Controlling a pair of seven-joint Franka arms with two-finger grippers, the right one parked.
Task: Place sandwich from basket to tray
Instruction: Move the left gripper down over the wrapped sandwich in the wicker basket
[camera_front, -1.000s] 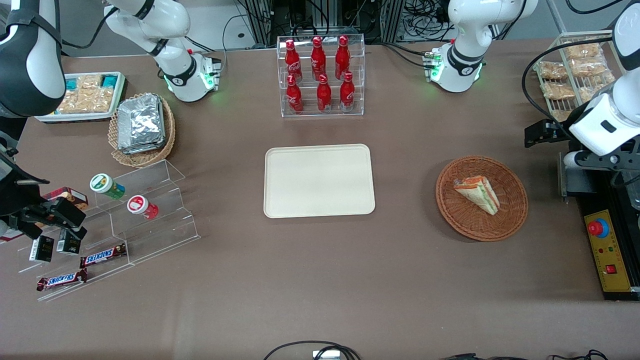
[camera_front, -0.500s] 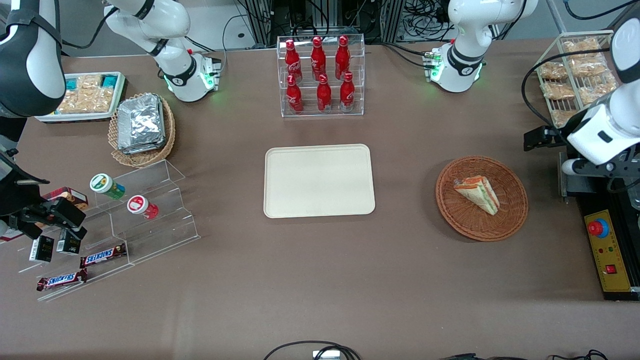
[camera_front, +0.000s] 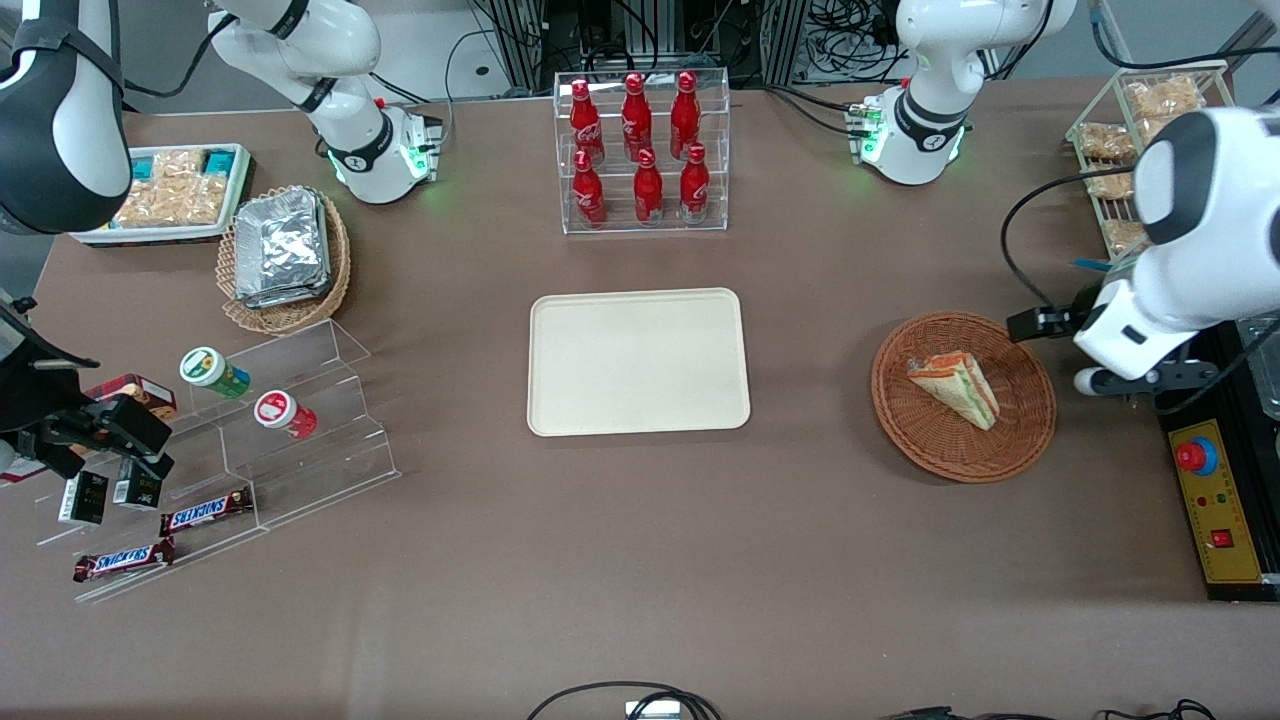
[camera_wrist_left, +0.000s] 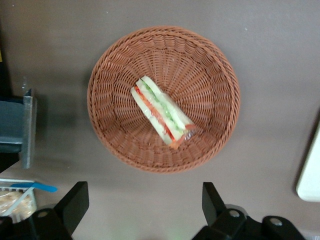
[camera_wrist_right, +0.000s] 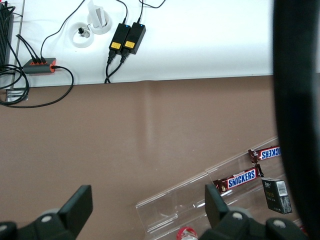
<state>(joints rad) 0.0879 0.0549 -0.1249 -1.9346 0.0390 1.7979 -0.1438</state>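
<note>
Near front camera, toward parked arm's end: Snickers bars (camera_front: 205, 512) on clear stepped stand (camera_front: 290, 420).

Mid-table: tray (camera_front: 638, 362), flat, bare. Toward working arm's end, well apart from tray: basket (camera_front: 963, 396) with sandwich (camera_front: 954, 387) lying in it, filling edge up in wrist view (camera_wrist_left: 161, 111).

Gripper (camera_wrist_left: 145, 207) above table just beside basket rim (camera_wrist_left: 150, 165), fingers spread wide, holding nothing, apart from sandwich.

Farther from camera: foil packs (camera_front: 281, 246) in tan basket, red bottles (camera_front: 640, 150) in clear rack.
</note>
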